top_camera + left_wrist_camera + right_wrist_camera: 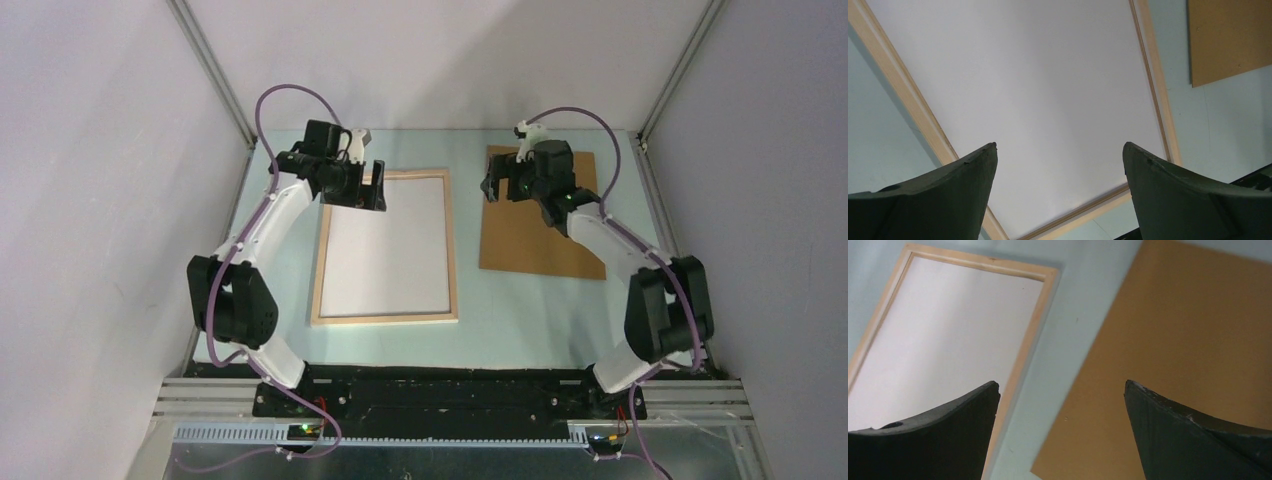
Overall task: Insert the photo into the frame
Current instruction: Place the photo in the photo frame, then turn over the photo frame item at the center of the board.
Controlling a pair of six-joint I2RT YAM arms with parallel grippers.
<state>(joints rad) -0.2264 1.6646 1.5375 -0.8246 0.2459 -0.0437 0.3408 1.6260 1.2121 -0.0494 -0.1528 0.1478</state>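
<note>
Pale green table (480, 305), white walls (450, 60). Wooden frame (385, 317) rims the photo (385, 240), matte white side up. Your left gripper (1059, 146) and right gripper (1062, 382) gape, empty.

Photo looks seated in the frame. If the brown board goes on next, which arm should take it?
Right, likely. The right gripper hangs open over the brown board, near its far left corner. The left gripper, also open, is over the frame and the white sheet in it, away from the board.

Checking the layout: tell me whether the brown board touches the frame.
Apart. The top external view shows a strip of table between the frame and the board; the right wrist view shows the same gap.
</note>
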